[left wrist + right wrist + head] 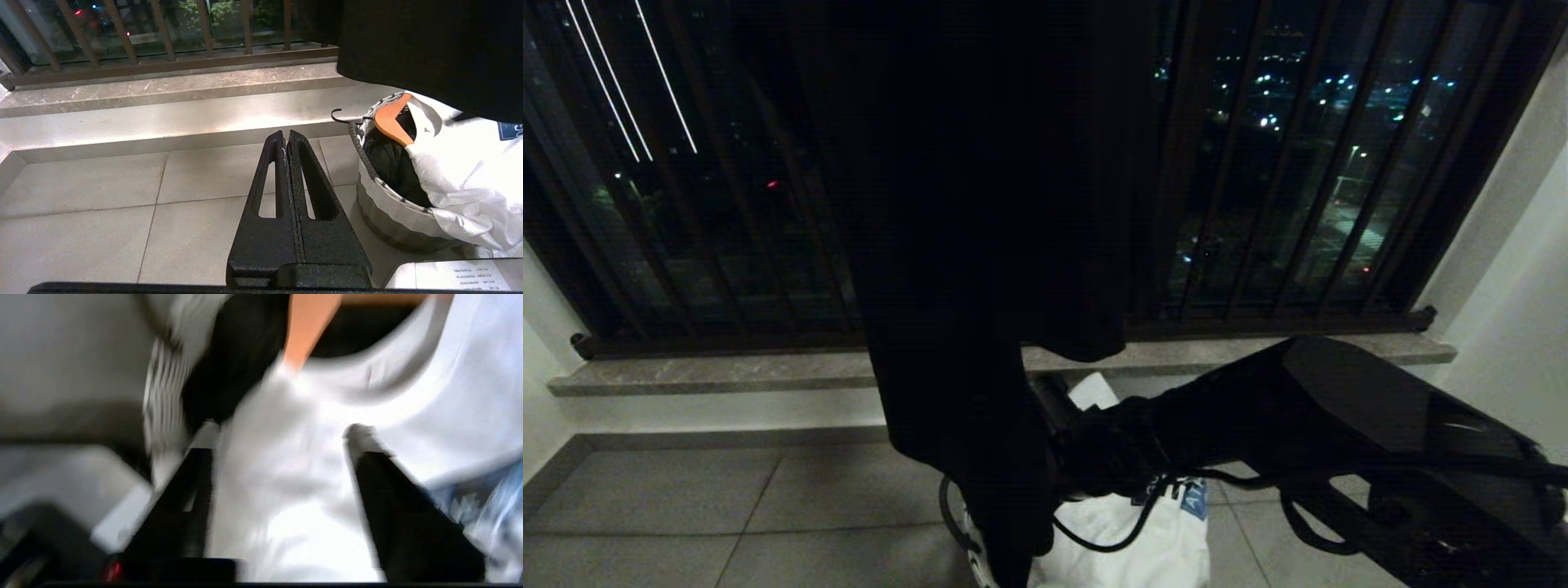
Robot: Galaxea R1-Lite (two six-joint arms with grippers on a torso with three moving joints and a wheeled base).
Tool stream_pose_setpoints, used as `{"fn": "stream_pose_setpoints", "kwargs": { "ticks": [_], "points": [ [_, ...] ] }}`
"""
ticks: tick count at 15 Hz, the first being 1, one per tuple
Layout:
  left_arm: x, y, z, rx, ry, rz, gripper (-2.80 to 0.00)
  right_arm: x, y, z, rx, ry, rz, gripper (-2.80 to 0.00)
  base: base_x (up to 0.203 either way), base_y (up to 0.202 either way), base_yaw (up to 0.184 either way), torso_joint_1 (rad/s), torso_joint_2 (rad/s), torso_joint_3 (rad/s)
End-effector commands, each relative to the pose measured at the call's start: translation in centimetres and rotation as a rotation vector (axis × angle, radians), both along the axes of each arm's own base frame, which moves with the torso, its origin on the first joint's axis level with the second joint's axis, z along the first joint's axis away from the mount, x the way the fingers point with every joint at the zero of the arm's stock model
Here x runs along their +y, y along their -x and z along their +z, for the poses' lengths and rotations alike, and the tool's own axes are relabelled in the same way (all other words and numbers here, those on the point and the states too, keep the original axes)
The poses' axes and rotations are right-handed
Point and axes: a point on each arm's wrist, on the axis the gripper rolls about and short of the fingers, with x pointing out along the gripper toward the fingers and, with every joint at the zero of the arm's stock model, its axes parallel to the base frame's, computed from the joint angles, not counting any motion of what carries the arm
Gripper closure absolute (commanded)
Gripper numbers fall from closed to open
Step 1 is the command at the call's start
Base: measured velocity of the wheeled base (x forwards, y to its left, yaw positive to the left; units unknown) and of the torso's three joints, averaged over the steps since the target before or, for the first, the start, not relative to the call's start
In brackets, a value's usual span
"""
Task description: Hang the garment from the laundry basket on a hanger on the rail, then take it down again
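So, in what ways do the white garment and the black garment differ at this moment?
The white garment lies draped over the laundry basket rim, while the black garment hangs upright before the window. The white one sits between the open right gripper fingers; nothing grips the black one in view. Both are cloth, above the tiled floor.

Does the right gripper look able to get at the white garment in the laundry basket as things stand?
Probably yes. The right gripper is open just above the white garment, which spills over the laundry basket rim with nothing covering it. The dark hanging cloth is close by but not between them.
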Motion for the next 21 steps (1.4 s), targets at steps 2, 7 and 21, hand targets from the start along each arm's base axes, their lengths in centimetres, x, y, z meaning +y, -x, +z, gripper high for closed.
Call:
{"fn": "stream_pose_setpoints", "kwargs": {
  "ticks": [2,7,21],
  "points": [
    [0.0,0.0,-0.1,0.002,0.000,0.000,0.00,-4.1,4.0,1.0,0.003,0.043,-0.059,0.00,0.000,0.000,0.000,0.000,0.00,0.000],
    [0.0,0.0,-0.1,0.001,0.000,0.000,0.00,-11.6,8.4,5.2,-0.088,-0.004,-0.175,0.00,0.000,0.000,0.000,0.000,0.00,0.000],
    [0.0,0.0,-0.1,0.002,0.000,0.001,0.00,-30.4,27.9,25.6,-0.800,-0.290,-0.759,0.00,0.000,0.000,0.000,0.000,0.00,0.000]
  ]
}}
